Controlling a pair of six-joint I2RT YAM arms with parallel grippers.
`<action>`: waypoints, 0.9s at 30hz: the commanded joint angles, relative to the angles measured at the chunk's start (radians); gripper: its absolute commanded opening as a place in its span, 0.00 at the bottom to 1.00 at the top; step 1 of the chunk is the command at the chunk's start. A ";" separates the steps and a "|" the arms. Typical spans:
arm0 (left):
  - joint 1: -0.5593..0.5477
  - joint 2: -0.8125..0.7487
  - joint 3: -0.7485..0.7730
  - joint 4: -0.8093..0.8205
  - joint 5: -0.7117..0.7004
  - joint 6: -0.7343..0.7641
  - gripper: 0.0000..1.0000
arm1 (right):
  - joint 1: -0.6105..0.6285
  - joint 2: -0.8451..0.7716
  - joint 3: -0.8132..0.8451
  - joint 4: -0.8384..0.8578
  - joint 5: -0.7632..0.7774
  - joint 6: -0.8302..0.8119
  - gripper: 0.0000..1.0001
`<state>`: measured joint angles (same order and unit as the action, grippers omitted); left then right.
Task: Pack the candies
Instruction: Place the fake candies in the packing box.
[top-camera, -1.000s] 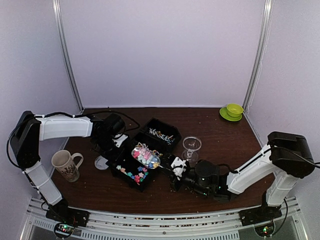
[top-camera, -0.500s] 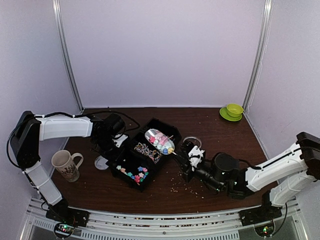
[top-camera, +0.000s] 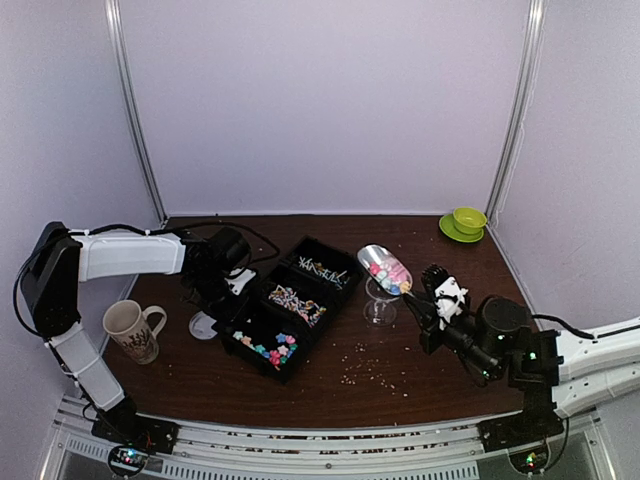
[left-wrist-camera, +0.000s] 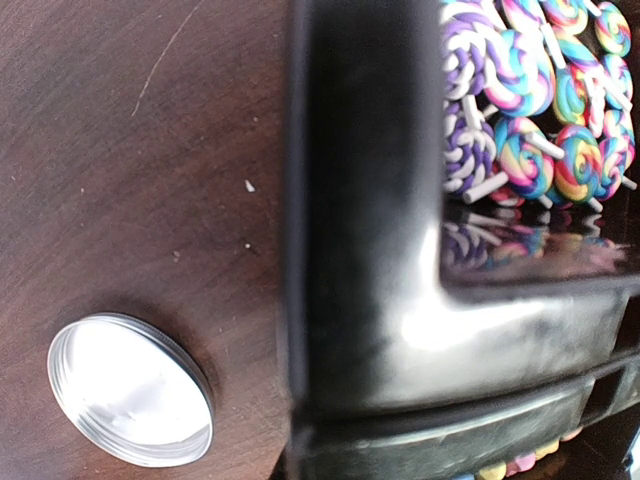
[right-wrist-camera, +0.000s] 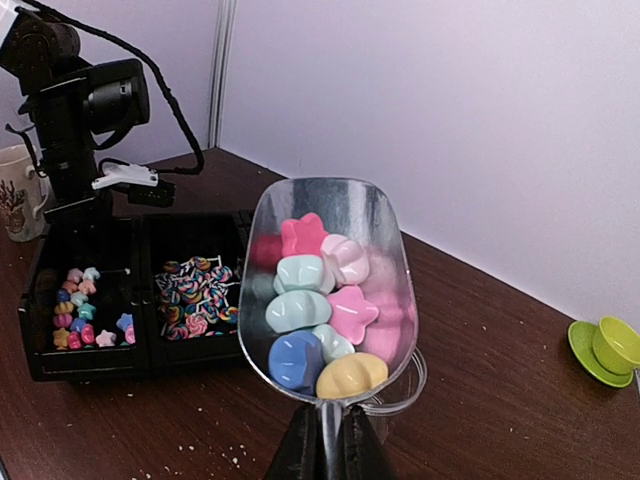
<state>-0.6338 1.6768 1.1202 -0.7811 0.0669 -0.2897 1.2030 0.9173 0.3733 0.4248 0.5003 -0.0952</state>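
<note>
**Top external view: loaded scoop poised over the glass**

The right gripper (top-camera: 428, 305) is clamped on the thin handle of a clear scoop (top-camera: 385, 268). The scoop's long axis runs from that gripper at right of centre up and to the left, and its open mouth points toward the black tray (left-wrist-camera: 360, 200).

The right wrist view shows the scooped candies (right-wrist-camera: 325, 305), pink, pale green, blue and yellow, heaped in the bowl. The glass (top-camera: 381, 300) stands right under it, its rim showing below the handle end, so the mouth seems to overshoot the glass. A clean pour probably needs the scoop drawn back toward the gripper or rolled sideways.

More candies (top-camera: 265, 348) lie in the tray's compartments.

The right arm is much nearer the glass. The left gripper (top-camera: 228, 285) sits at the tray's left edge, near a metal lid (left-wrist-camera: 130, 390); how its jaws stand cannot be told.
</note>
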 joint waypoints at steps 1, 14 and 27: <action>0.008 -0.045 0.062 0.134 0.064 -0.011 0.00 | -0.032 -0.114 -0.010 -0.204 0.040 0.073 0.00; 0.008 -0.037 0.064 0.133 0.070 -0.011 0.00 | -0.091 -0.106 0.146 -0.606 0.035 0.230 0.00; 0.008 -0.040 0.066 0.129 0.077 -0.012 0.00 | -0.161 0.003 0.331 -0.841 -0.059 0.283 0.00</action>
<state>-0.6334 1.6768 1.1202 -0.7811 0.0734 -0.2901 1.0683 0.8932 0.6437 -0.3298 0.4862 0.1623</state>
